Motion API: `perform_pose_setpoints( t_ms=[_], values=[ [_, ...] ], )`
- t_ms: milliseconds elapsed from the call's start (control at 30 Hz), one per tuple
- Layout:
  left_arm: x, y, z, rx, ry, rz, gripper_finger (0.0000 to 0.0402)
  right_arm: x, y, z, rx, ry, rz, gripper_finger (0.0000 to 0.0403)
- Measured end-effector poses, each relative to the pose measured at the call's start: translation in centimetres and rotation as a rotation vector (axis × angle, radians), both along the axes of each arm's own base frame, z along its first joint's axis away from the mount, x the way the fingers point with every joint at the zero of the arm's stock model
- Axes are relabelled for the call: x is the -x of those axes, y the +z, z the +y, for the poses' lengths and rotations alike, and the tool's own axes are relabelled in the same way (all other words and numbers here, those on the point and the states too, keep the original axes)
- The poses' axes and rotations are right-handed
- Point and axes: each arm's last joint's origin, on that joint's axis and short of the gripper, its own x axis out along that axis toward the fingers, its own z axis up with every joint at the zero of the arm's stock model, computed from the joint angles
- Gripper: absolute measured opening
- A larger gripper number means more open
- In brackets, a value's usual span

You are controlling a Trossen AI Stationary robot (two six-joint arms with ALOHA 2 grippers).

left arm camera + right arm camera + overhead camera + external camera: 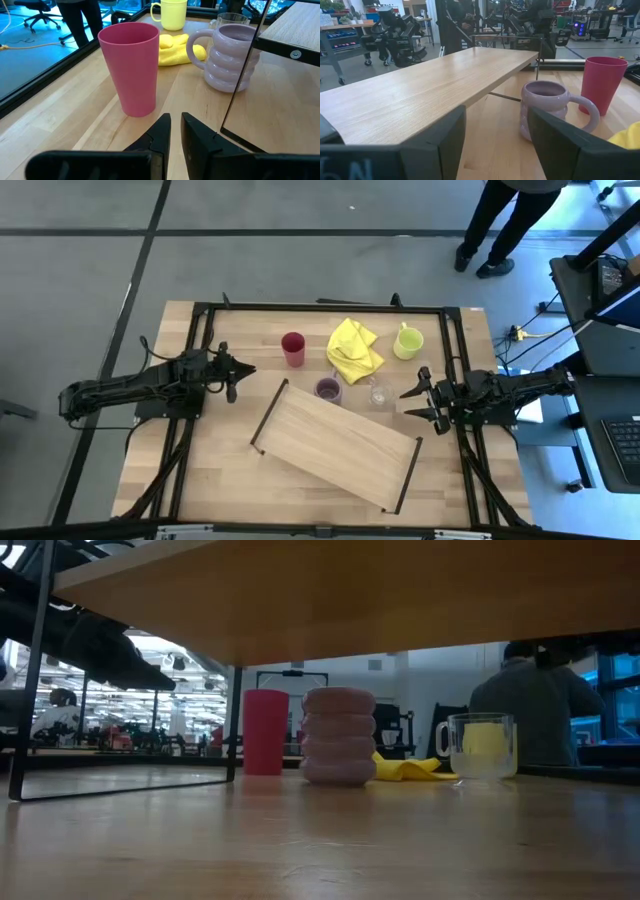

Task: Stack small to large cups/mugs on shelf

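Four vessels stand upright on the table's far half: a red cup (293, 348), a purple ringed mug (328, 390), a clear glass tumbler (380, 394) and a yellow-green mug (407, 341). The shelf (335, 442) stands slantwise mid-table on its black end rails (268, 418), top bare. My left gripper (243, 370) waits left of the red cup (131, 65), fingers nearly together (175, 122), touching nothing. My right gripper (412, 402) hovers right of the tumbler, open (497, 130), facing the shelf (420, 95) and the purple mug (547, 112).
A crumpled yellow cloth (353, 350) lies between the red cup and the yellow-green mug. A black frame (320, 308) runs round the table's edges. A person (500, 225) stands beyond the far right corner. Bare wood shows in front of the shelf.
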Motion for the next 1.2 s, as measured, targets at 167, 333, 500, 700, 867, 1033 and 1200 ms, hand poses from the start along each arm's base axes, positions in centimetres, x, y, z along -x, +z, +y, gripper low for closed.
perform_pose_setpoints(
  t_ms=[167, 333, 500, 700, 867, 1033, 1200],
  values=[
    [0.0, 0.0, 0.0, 0.0, 0.0, 0.0, 0.0039, 0.0, 0.0, 0.0, 0.0, 0.0, 0.0, 0.0212],
    [0.0, 0.0, 0.0, 0.0, 0.0, 0.0, 0.0039, 0.0, 0.0, 0.0, 0.0, 0.0, 0.0, 0.0212],
    [0.0, 0.0, 0.0, 0.0, 0.0, 0.0, 0.0039, 0.0, 0.02, 0.0, -0.006, -0.001, 0.0, 0.0212],
    [0.0, -0.01, 0.0, 0.0, 0.0, 0.0, 0.0039, -0.03, 0.15, -0.12, -0.027, -0.044, -0.011, 0.0212],
    [0.0, -0.01, 0.0, 0.0, 0.0, 0.0, 0.0039, -0.03, 0.15, -0.12, -0.029, -0.045, -0.011, 0.0212],
    [0.0, -0.01, 0.0, 0.0, 0.001, 0.0, 0.0039, -0.03, 0.15, -0.12, -0.028, -0.045, -0.01, 0.0212],
    [0.0, -0.01, 0.0, 0.0, 0.0, 0.001, 0.0039, -0.03, 0.15, -0.12, -0.027, -0.045, -0.01, 0.0212]
  ],
)
